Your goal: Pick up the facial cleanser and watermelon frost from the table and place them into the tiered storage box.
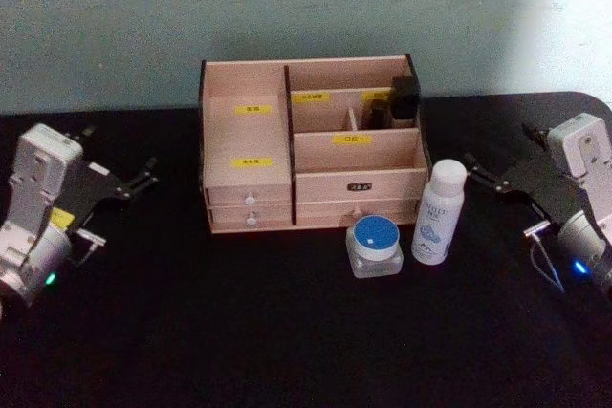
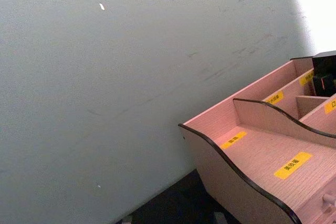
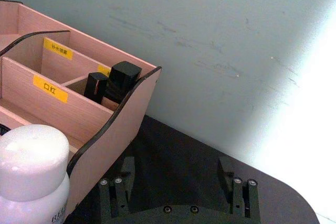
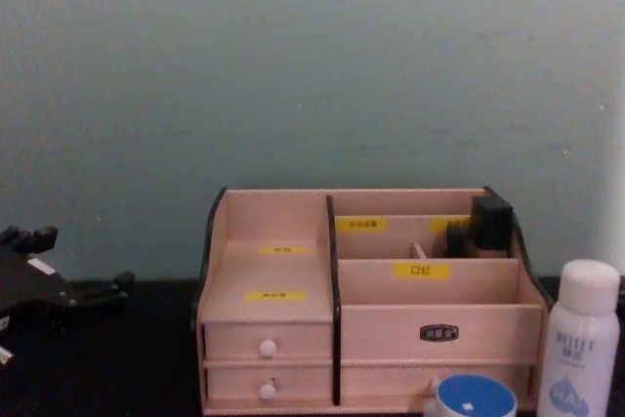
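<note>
The facial cleanser (image 1: 438,212), a tall white bottle with blue lettering, stands upright on the black table just in front of the right end of the tiered storage box (image 1: 244,88). The watermelon frost (image 1: 375,244), a squat jar with a blue lid, sits to its left, close to it. My right gripper (image 1: 502,150) hovers open to the right of the bottle, apart from it. In the right wrist view the bottle's cap (image 3: 31,177) shows beside the box wall (image 3: 105,140). My left gripper (image 1: 120,158) hangs open left of the box, holding nothing.
Black items (image 1: 402,97) stand in the box's back right compartment. The box has two small drawers with white knobs (image 1: 251,209) at its lower left. A grey-green wall (image 1: 306,7) rises just behind the table. Bare black tabletop (image 1: 239,332) lies in front.
</note>
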Tool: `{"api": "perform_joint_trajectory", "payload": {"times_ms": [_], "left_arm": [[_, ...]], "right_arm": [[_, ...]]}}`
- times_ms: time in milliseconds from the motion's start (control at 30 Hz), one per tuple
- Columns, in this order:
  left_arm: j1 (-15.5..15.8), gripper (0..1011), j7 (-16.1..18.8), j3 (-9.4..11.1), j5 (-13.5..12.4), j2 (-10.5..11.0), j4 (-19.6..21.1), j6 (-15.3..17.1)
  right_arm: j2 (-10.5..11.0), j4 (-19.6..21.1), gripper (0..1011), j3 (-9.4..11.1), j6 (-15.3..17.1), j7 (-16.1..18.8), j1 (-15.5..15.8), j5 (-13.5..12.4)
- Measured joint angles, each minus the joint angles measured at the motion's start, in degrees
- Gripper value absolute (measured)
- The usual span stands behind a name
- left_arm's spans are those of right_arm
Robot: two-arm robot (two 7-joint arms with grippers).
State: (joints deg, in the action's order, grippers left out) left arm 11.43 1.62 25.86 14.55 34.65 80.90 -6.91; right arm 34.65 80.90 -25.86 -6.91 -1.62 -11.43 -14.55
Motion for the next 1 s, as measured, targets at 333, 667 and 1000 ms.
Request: {"api": "perform_joint_trajectory", "payload": {"times_ms": [333, 667, 1000], "left_arm": [[0.00, 1001, 0.00, 0.00, 0.00, 0.00, 0.00, 0.00], [0.00, 1001, 0.00, 0.00, 0.00, 0.00, 0.00, 0.00], [0.00, 1001, 0.00, 0.00, 0.00, 0.00, 0.00, 0.00]], "right_arm": [[0.00, 0.00, 1000, 0.00, 0.00, 0.00, 0.00, 0.00], [0.00, 0.00, 1000, 0.00, 0.00, 0.00, 0.00, 0.00], [0.00, 0.00, 1000, 0.00, 0.00, 0.00, 0.00, 0.00]]}}
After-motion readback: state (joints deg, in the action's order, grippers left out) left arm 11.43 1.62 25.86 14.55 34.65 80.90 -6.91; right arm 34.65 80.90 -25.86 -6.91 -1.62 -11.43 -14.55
